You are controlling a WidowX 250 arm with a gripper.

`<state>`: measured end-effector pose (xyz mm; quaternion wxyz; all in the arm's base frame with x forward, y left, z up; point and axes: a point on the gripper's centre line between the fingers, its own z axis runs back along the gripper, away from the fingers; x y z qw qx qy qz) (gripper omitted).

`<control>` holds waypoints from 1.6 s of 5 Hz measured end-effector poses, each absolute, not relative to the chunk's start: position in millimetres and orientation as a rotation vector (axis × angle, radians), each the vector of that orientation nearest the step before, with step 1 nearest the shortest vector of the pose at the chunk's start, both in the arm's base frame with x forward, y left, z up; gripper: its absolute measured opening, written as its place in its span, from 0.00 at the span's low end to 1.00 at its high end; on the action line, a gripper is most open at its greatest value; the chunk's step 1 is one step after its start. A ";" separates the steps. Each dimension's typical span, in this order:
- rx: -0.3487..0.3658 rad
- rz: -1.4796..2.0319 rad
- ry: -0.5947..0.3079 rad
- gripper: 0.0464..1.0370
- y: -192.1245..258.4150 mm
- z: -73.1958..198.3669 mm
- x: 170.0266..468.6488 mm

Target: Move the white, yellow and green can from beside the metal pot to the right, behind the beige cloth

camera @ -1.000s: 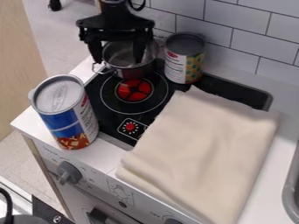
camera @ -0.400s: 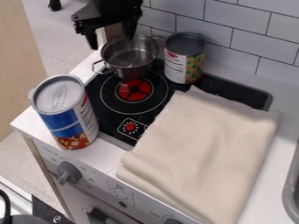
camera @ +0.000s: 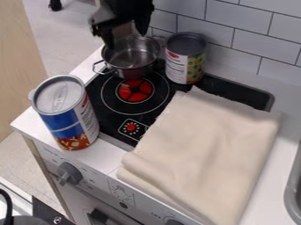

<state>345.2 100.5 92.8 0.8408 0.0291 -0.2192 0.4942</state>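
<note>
White tiles (camera: 253, 37) back a toy stove (camera: 170, 90), its black top set into a pale counter (camera: 291, 125). Upright near the back is a metal pot (camera: 134, 72), just behind the red burner (camera: 136, 90) rather than centred over it; its open mouth faces up, and the wide base seems enough to keep it steady. One looped handle (camera: 100, 67) sticks out toward the view's left.

Over the pot's far rim hangs my gripper (camera: 126, 33), fingers spread apart with nothing between them. It is nearer to the pot than to anything else, though I cannot tell whether a fingertip touches the rim.

Just to the pot's right stands a can (camera: 185, 59), upright on its own flat base. At the stove's left front, a taller blue canister (camera: 66, 118) stands lid up on the counter. Folded cloth (camera: 206, 154) covers the stove's right part and spreads onto the counter; its layers lie flat, probably because the surface beneath carries them. Farther right, a sink (camera: 292, 189) shows its edge.
</note>
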 end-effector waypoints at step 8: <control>0.116 1.152 -0.404 0.96 39.9 72.1 374.2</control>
